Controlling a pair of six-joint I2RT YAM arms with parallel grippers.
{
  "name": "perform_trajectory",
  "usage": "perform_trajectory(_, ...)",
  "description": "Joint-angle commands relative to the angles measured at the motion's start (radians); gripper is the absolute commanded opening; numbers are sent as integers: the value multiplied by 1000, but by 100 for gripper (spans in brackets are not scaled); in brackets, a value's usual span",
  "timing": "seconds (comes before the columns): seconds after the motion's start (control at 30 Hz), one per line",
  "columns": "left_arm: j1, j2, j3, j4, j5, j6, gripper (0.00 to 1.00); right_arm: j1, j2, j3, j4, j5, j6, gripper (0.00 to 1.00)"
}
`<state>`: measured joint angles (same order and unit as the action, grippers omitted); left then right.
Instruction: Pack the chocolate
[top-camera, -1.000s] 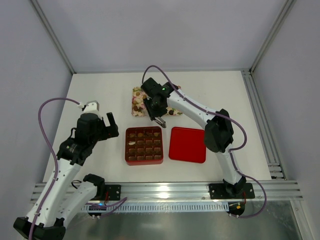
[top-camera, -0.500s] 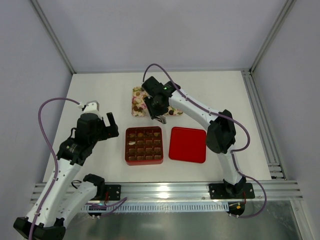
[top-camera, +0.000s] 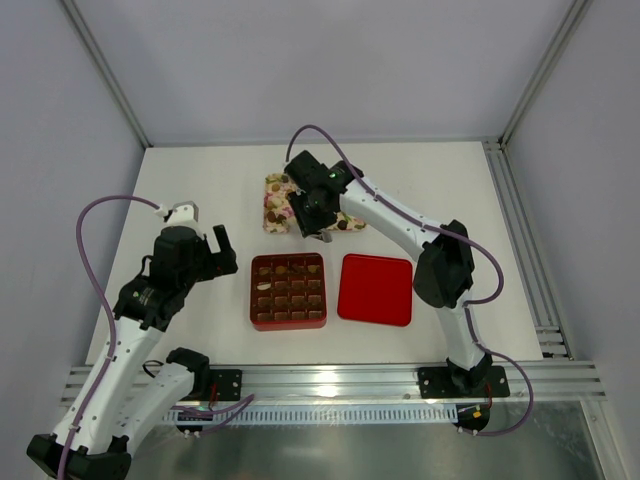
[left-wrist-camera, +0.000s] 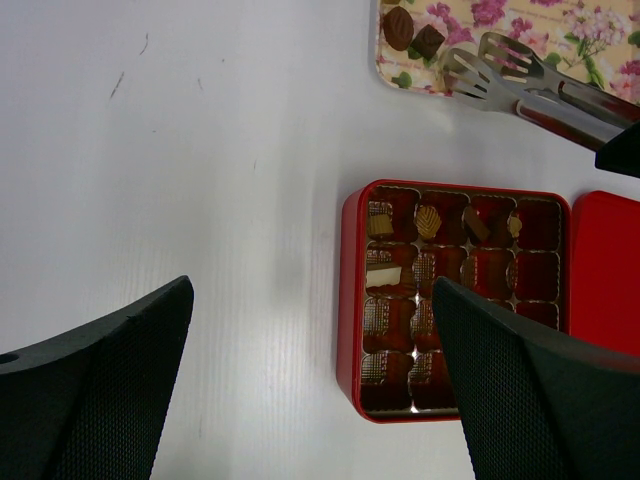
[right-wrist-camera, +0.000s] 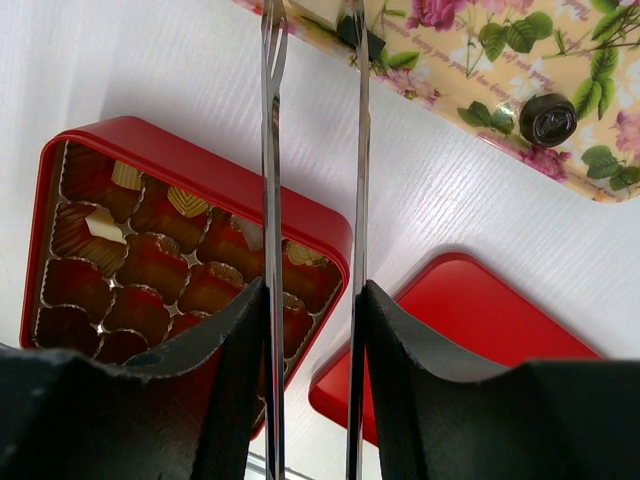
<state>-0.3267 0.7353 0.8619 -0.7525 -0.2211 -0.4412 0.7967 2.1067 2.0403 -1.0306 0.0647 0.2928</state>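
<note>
The red box (top-camera: 252, 292) with its brown gridded insert holds a few chocolates (left-wrist-camera: 429, 222) in its far rows. More chocolates (left-wrist-camera: 399, 27) lie on the floral tray (top-camera: 272, 205), and one dark round piece (right-wrist-camera: 547, 119) shows in the right wrist view. My right gripper (top-camera: 310, 215) is shut on metal tongs (right-wrist-camera: 272, 200). The tong arms stand slightly apart, and their tips (left-wrist-camera: 480, 70) reach the tray's near edge beside a dark square piece (right-wrist-camera: 362, 38). I cannot tell if they touch it. My left gripper (top-camera: 215, 250) is open and empty, left of the box.
The red lid (top-camera: 375, 289) lies flat to the right of the box. The tray sits just beyond the box. A metal rail runs along the table's right side (top-camera: 520, 240).
My right gripper has raised the tongs a little. The left arm has not moved.
</note>
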Motion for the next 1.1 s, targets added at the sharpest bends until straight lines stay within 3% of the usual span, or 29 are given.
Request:
perform_trajectory(0.0,3,-13,8,22,-14,-5,100,-1,-17,58,-3,-12,-1,44)
perform_trajectory(1.07,3,-13,9,21,-14,-2,100,-14,45,110,-45,-23,-3,44)
